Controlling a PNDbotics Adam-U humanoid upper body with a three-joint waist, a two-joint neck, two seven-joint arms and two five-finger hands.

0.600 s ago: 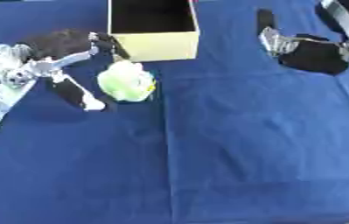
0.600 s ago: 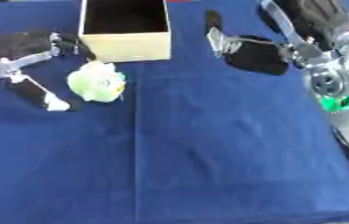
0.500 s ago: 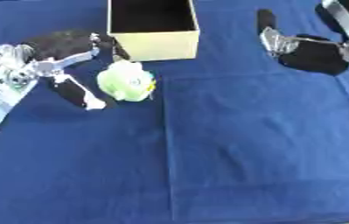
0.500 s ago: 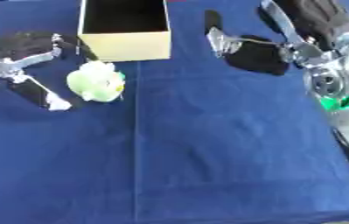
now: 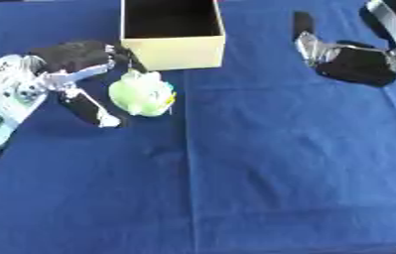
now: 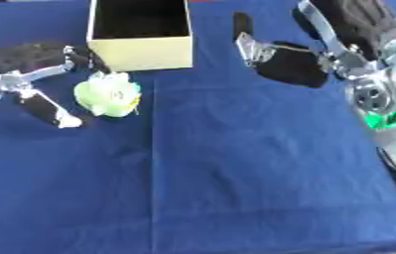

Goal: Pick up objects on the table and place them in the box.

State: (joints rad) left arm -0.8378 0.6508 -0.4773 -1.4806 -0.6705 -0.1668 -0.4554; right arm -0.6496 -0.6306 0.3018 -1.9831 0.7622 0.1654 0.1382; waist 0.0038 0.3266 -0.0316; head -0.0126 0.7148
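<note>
Item 1: pale green soft object (image 5: 142,94), roundish, w/ small yellow mark on its right side. Lies on blue tablecloth (image 5: 262,163), left-centre, just near of the box and touching nothing that shows.

Item 2: cream box (image 5: 173,48), open top, dark inside, far-centre of table. Looks empty, though the floor is in shadow.

Item 3: left hand (image 5: 78,59), in from the left. Fingers apart; one black finger reaches to the far side of the green object, the palm sits far-left of it. Hand brackets it, not yet clamped on it. Contact: can't tell.

Item 4: right hand (image 6: 290,63), far right, well apart from object and box. Fingers relaxed and spread, holding nothing; idle.

Step in hand (est.): grasp green object w/ left hand. To do well: bring thumb and fingers to opposite sides across its widest part; it looks squashy, so close around its bulk, not a petal-like edge. Then lift clear of box's near wall before moving over the opening.
</note>
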